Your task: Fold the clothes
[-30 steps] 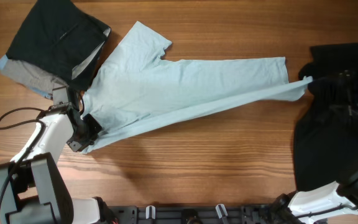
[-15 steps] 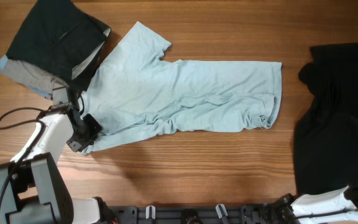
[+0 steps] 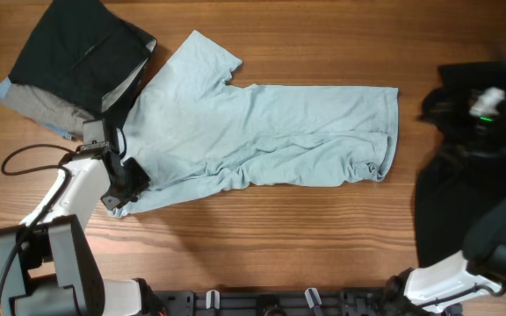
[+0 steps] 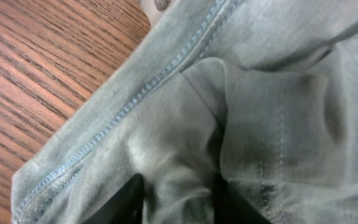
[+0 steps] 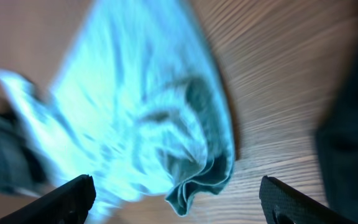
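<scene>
Your left pincer [image 4: 179,200] has the near-left hem of the shirt [image 3: 262,132] between its fingers, gripped or loosed you cannot tell. That shirt lies spread mid-table, and your right pincer [image 5: 176,196] hangs wide and empty beyond its right hem. Being soft, light and limp, it should be pinched at stitched hems or corners.

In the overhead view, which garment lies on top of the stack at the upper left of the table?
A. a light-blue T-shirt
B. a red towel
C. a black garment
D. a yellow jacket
C: the black garment lies over the grey garment there, while the light-blue T-shirt is spread across the middle of the table.
</scene>
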`<action>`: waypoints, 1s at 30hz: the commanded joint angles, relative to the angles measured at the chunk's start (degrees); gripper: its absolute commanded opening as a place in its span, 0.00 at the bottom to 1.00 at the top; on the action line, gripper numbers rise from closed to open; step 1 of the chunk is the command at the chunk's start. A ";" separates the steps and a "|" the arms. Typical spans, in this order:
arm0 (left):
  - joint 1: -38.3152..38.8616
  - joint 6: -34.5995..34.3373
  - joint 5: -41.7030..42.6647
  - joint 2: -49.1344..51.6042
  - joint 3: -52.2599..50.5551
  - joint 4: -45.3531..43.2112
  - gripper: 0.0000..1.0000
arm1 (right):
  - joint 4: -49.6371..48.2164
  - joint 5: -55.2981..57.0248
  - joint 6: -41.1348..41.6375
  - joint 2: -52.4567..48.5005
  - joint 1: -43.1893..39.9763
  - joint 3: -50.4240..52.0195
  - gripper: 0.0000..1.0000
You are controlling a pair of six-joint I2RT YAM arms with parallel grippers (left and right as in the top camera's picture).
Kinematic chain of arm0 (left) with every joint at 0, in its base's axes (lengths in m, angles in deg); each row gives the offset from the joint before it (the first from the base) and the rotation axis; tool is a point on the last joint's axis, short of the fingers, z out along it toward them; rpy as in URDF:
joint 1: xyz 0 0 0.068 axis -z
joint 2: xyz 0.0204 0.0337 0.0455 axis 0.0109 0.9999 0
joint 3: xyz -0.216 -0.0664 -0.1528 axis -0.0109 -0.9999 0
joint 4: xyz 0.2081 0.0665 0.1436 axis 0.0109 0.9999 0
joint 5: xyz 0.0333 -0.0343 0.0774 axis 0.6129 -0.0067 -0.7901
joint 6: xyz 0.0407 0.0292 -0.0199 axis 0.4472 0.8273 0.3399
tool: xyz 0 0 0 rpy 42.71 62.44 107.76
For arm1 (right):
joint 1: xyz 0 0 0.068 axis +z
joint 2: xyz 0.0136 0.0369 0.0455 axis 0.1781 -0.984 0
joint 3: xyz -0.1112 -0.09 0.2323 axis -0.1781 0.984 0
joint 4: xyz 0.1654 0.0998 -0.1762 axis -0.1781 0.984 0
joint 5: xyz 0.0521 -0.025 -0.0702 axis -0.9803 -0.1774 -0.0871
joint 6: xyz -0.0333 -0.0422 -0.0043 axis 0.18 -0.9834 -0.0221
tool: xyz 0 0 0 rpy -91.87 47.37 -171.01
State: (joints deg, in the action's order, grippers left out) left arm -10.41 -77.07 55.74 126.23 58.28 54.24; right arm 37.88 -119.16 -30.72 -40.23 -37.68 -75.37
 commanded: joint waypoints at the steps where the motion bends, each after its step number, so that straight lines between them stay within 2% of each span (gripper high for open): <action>1: 0.07 0.26 -3.32 3.10 -2.43 0.28 0.42 | 0.81 18.29 -0.87 0.94 12.72 -0.92 0.89; 4: 0.04 0.26 -3.32 3.10 -2.43 0.28 0.44 | 1.90 28.55 5.42 0.83 19.37 -0.15 0.89; 9: 0.04 0.26 -3.32 3.10 -2.43 0.22 0.46 | 1.88 31.71 7.32 -0.20 26.21 3.56 0.88; 13: 0.04 0.26 -3.02 3.10 -2.43 0.22 0.48 | 1.99 33.55 9.75 -0.92 27.80 6.54 0.74; 15: 0.04 0.26 -2.47 3.10 -2.43 0.26 0.48 | 2.16 32.41 9.73 -0.92 27.85 8.57 0.71; 17: 0.04 0.26 -2.47 3.10 -2.43 0.26 0.48 | 1.88 31.56 9.70 -0.92 27.85 10.34 0.61; 19: 0.04 0.28 -2.47 3.10 -2.43 0.24 0.48 | 1.38 31.43 9.66 -0.92 27.85 11.58 0.45; 22: 0.04 0.28 -2.47 3.10 -2.43 0.07 0.48 | -0.46 28.33 6.62 -0.90 27.82 11.78 0.04; 30: 0.04 0.28 -2.49 3.10 -2.45 0.11 0.48 | -1.09 28.15 8.48 -0.81 22.67 8.50 0.04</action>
State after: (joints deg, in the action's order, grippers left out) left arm -10.03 -77.07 55.74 126.23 58.33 53.91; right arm 36.81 -90.40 -22.92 -40.42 -11.45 -63.89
